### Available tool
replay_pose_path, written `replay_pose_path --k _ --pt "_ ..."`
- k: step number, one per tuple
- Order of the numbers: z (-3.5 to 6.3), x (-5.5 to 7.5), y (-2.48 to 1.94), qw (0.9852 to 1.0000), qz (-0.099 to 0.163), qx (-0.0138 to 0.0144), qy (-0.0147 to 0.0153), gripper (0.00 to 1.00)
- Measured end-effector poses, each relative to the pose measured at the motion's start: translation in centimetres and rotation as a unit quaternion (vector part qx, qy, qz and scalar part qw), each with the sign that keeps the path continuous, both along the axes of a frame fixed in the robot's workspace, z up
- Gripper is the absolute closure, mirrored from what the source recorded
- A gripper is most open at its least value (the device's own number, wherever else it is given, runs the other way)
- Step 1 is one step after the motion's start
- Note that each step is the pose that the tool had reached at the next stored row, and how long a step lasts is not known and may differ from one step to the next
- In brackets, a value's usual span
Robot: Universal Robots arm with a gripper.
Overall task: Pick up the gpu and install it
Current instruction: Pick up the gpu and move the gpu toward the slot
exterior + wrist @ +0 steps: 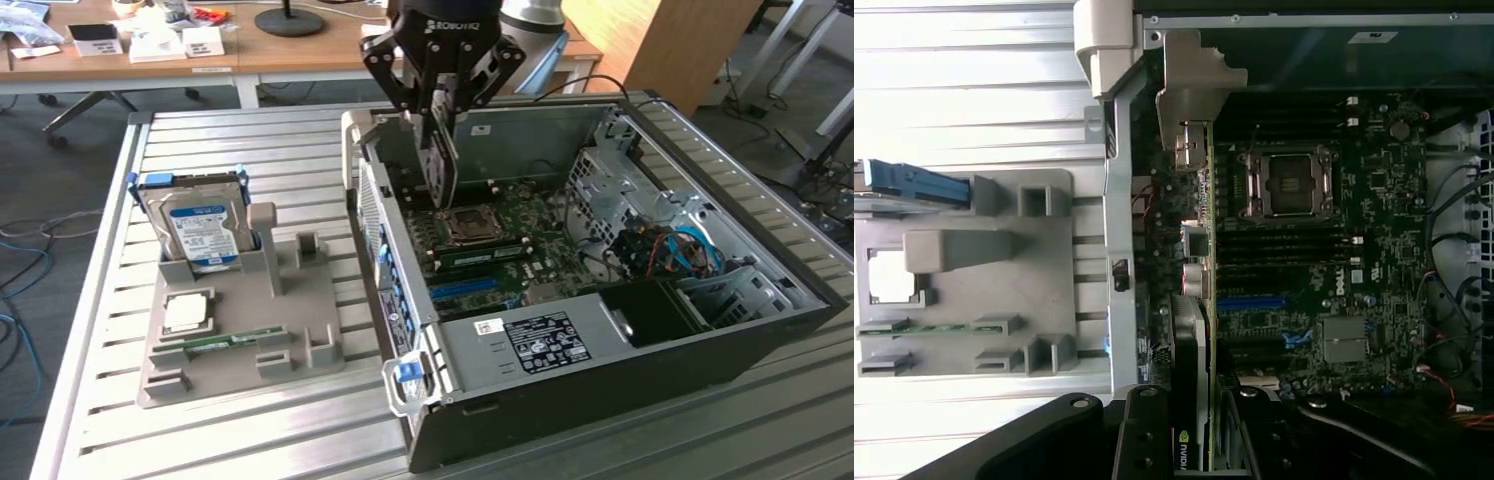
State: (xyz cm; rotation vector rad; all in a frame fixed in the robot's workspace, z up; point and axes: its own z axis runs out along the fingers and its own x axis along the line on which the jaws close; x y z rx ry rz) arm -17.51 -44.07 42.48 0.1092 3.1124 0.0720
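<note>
Slatted table (pixel 254 150), gpu (pixel 441 170) in tool (pixel 445 105)

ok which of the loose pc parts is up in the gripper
The gpu, a dark card held on edge over the open case; the hard drive, processor and memory stick sit in the grey holder.

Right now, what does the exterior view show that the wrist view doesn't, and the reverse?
Exterior view's extras: the wooden desk with papers behind, and the grey power-supply box with a white label inside the black computer case.

Wrist view's extra: a small green logo on the card's edge.

Shared: the black gripper closed on the gpu, a thin dark circuit card held upright over the green motherboard with its square silver processor socket, and the grey plastic parts holder beside the case.
</note>
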Motion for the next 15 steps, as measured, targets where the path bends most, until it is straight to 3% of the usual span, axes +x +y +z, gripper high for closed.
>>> replay_pose_path --k 15 --pt "0.01 0.51 0.02 1.0 0.0 -0.0001 0.0 0.73"
